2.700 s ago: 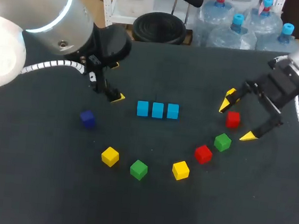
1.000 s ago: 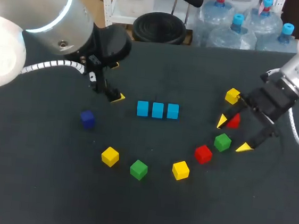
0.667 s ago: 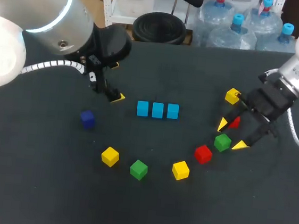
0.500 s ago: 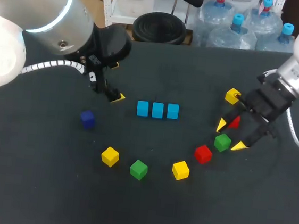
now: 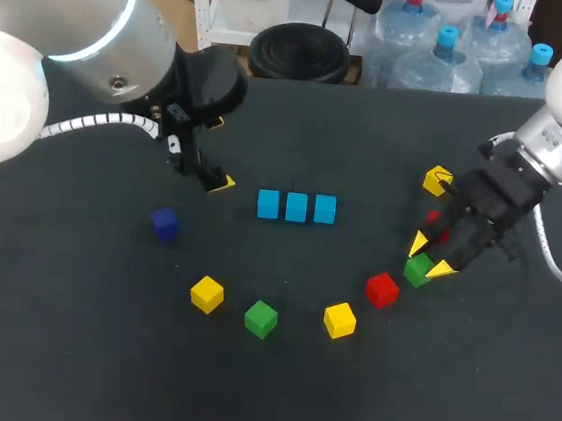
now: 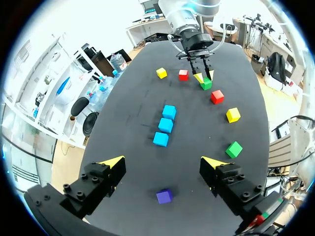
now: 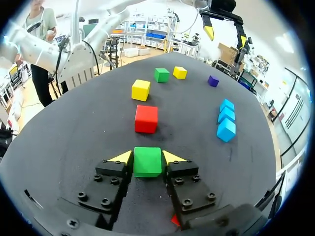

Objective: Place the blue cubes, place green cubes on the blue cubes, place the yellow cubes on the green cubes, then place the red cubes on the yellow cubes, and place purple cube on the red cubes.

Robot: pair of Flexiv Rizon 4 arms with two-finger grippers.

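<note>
Green cube (image 7: 147, 164) pinched from both sides between right gripper (image 7: 147, 157) fingers. Blue cubes (image 5: 296, 207) in row ahead, tops bare; stacking not yet begun. Left gripper (image 6: 162, 161) wide, empty.

A dark table (image 5: 43, 367) bears a row of blue cubes (image 5: 296, 207) and scattered cubes (image 5: 261, 318).

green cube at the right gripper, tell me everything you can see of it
The green cube is a plain, matte block with crisp edges. It sits flat on the black table, square between the yellow tips of the right gripper, which touch its two opposite sides. A red cube lies just ahead, apart.
</note>
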